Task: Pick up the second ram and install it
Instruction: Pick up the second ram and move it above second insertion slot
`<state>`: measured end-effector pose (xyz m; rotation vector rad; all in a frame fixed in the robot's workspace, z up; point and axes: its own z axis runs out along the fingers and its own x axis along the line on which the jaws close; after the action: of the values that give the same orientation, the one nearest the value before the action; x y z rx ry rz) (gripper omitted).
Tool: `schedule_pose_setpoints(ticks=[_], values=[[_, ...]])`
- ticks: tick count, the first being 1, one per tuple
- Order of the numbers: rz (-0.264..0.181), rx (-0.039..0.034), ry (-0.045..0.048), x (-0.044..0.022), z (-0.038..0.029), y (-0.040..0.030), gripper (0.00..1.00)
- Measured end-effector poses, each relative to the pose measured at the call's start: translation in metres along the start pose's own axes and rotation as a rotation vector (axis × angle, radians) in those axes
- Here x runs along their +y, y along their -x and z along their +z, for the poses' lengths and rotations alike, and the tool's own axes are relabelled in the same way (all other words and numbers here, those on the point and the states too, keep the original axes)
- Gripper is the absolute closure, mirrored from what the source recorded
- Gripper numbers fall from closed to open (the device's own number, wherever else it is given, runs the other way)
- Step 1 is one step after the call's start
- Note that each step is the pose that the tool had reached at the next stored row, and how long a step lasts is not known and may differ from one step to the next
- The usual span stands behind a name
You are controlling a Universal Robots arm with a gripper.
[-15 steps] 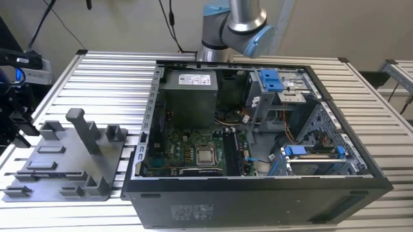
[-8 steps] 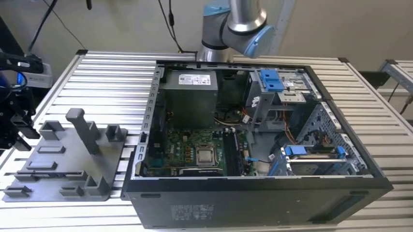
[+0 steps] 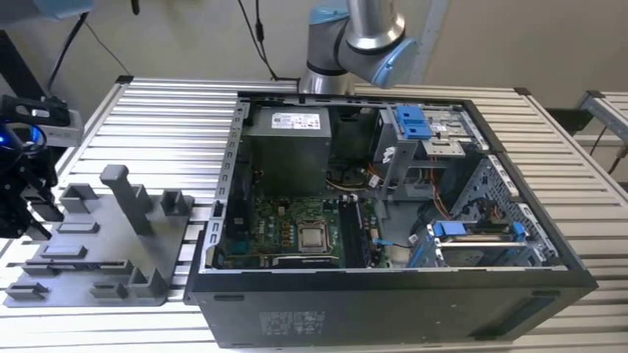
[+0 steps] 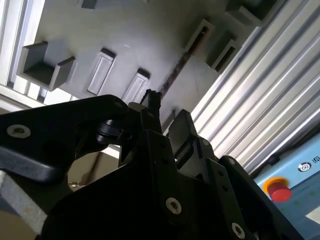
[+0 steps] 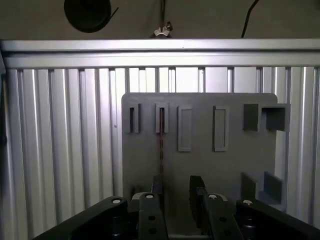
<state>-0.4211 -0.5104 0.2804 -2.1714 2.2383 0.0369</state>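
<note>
The slatted aluminium counter [image 3: 157, 110] carries everything, and the largest thing on it is the open computer case [image 3: 393, 309], lying on its side with the panel off. That turns the motherboard [image 3: 284, 220] upward, so its memory slots beside the processor socket can be reached from above. Whether any slot is already filled cannot be told from the exterior view. The robot arm [image 3: 354, 37] rises behind the case. At the exterior view's left, just beside the case, sits a grey fixture plate [image 3: 88, 257] with raised posts and narrow pockets, apparently made to present parts in known positions. The gripper [image 3: 25, 213] hangs over the left edge of that plate, well apart from the case. In both wrist views it looks down on the plate [image 5: 200, 165], and its fingers [image 5: 196, 192] stand apart with a clear gap and nothing between them, so it holds nothing. The second ram [image 5: 161, 145] stands on edge in one of the plate's pockets and shows as a thin dark strip [image 4: 182, 60]. That pose leaves its flat faces free for the fingers to close on. Its near end runs up to the gripper [image 5: 176, 192], closer to one finger than to the middle of the gap, and contact cannot be judged.
</note>
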Motion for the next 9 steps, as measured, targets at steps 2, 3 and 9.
schedule_pose_setpoints(ticks=[2,3,9], values=[[-0.002,-0.0001,-0.0005,0.0000,0.0029,-0.0012,0.64],[-0.003,0.0000,-0.0010,0.0000,0.0043,-0.0018,0.64],[-0.011,-0.0002,-0.0063,-0.0002,0.0129,-0.0048,0.64]])
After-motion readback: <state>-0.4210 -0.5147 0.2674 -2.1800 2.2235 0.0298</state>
